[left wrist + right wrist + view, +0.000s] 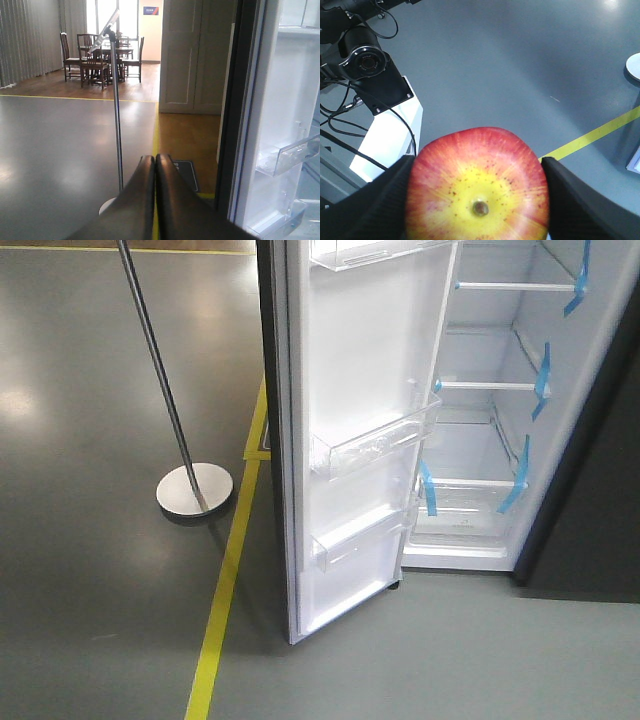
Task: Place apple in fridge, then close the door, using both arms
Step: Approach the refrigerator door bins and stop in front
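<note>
The red and yellow apple (477, 185) fills the lower middle of the right wrist view, stem end facing the camera. My right gripper (477, 197) is shut on it, a black finger pressed against each side. In the left wrist view my left gripper (155, 165) is shut with nothing between its fingertips, just left of the door's dark outer edge (234, 115). The front view shows the fridge (490, 390) standing open, white inside with blue-taped shelves. Its door (360, 430) is swung wide, clear bins facing out. Neither arm shows in the front view.
A metal pole (160, 370) on a round base (194, 488) stands left of the door. A yellow floor line (225, 590) runs beside it. The base of my left arm on a white mount (380, 85) with cables sits left of the apple. Chairs and a table (100, 55) stand far back.
</note>
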{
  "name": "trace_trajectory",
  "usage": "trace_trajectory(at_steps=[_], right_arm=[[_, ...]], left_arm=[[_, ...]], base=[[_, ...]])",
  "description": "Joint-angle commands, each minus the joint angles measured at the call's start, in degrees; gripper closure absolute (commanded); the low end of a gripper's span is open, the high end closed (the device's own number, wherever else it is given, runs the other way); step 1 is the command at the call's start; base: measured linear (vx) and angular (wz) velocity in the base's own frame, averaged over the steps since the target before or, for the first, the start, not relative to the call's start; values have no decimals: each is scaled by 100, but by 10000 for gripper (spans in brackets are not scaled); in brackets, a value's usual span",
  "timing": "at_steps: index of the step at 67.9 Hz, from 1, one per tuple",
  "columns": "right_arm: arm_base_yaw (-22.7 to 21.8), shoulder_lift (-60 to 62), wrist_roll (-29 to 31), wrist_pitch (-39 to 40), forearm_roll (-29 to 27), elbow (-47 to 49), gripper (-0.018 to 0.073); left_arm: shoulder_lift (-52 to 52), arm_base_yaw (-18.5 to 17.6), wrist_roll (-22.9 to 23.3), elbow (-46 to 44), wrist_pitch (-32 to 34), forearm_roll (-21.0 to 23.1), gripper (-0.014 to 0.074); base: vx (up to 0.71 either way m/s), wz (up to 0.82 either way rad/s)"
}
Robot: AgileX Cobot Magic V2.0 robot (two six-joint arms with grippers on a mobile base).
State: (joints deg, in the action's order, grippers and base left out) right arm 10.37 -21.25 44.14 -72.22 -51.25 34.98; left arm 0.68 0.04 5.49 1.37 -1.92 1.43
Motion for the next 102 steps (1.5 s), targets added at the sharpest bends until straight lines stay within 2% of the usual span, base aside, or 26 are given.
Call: trace_trajectory(at_steps=[1,102], right_arm=[[-11,-52,31,-106,-374,134,363],[-11,-52,31,-106,-374,134,363]], left_arm=[[85,-16,6,72,438,24,603],[85,-16,6,72,438,24,603]], base=[[15,4],[14,-3]])
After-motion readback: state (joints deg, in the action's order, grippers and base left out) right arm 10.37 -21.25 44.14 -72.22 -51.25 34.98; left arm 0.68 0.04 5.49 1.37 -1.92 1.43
